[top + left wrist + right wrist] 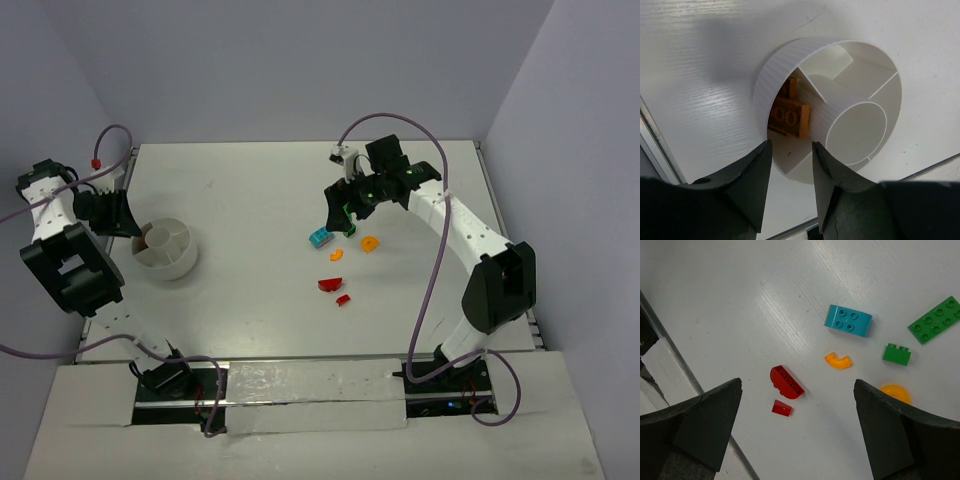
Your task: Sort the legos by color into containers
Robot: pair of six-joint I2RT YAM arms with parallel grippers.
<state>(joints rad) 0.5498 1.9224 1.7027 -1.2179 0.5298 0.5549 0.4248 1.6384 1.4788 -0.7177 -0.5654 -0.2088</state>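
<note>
The white divided bowl [178, 262] stands at the left of the table. In the left wrist view its rim [760, 95] is close ahead, and orange bricks [789, 116] lie in one compartment. My left gripper [133, 228] [791, 150] is open and empty just beside the bowl's rim. My right gripper [340, 218] [797, 385] is wide open and empty above the loose legos. Below it lie a cyan brick [848, 320], a green plate [935, 326], a small green brick [896, 354], an orange curved piece [838, 360], an orange half-round [895, 391], a red half-round [787, 382] and a small red piece [782, 408].
In the top view the loose legos lie in a cluster at centre right: the cyan brick [320, 238], orange pieces [369, 243] and red pieces [328, 285]. Walls close off the table's back and sides. The right arm's cable [432, 290] hangs over the right side.
</note>
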